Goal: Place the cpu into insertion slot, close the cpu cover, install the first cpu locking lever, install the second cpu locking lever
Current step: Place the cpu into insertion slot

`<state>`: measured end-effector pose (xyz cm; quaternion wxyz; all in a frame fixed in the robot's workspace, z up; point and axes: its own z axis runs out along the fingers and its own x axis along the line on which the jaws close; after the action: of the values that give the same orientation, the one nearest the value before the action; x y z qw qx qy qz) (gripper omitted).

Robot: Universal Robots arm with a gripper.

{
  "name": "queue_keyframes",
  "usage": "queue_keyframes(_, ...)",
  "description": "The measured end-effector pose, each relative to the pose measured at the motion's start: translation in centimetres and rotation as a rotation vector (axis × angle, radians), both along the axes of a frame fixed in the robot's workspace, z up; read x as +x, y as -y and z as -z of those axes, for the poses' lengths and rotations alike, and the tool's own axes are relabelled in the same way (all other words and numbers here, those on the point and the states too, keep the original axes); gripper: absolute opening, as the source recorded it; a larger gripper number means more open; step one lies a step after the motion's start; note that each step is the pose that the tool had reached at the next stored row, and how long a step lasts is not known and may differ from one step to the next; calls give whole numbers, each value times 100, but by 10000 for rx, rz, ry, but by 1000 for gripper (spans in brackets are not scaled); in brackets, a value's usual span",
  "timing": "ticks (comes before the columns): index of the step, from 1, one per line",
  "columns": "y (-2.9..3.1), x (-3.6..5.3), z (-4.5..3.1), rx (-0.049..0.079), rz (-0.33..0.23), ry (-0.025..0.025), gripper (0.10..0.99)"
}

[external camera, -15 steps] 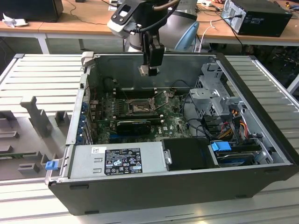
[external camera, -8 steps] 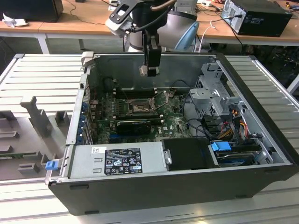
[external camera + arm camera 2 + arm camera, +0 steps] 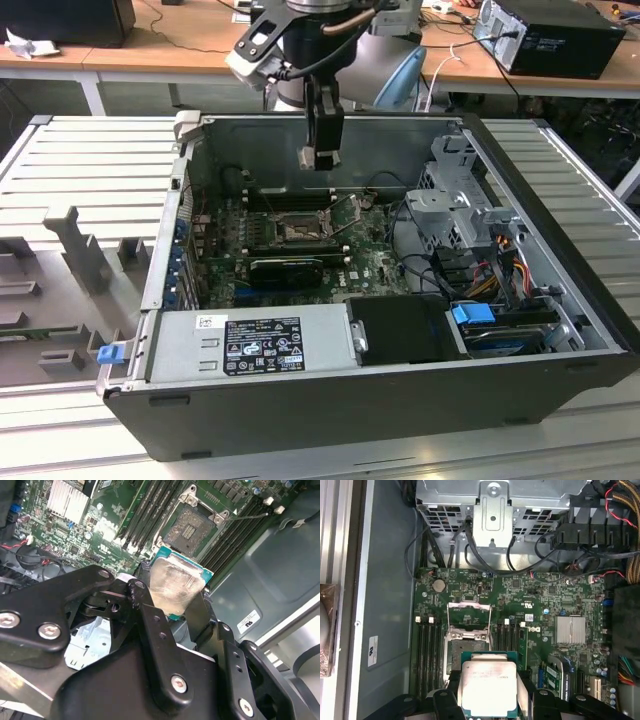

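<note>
Tool [image 3: 321, 163] holding cpu [image 3: 319, 156] above insertion slot [image 3: 298, 231], open computer case [image 3: 300, 405]

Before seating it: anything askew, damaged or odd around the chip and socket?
Nothing looks damaged. The chip, clamped in the gripper, hangs clear of the open socket. Its metal top looks smeared in the second wrist view.

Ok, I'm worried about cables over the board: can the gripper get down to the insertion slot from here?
Probably yes. The gripper, shut on the cpu, hangs above the insertion slot; the cpu cover looks swung up and no cable crosses the slot.
</note>
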<state>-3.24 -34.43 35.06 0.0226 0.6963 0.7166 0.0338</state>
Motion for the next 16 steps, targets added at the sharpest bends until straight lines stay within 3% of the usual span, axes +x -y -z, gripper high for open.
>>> queue_keyframes(16, 0, 0, 101, -3, 0, -1, 525)
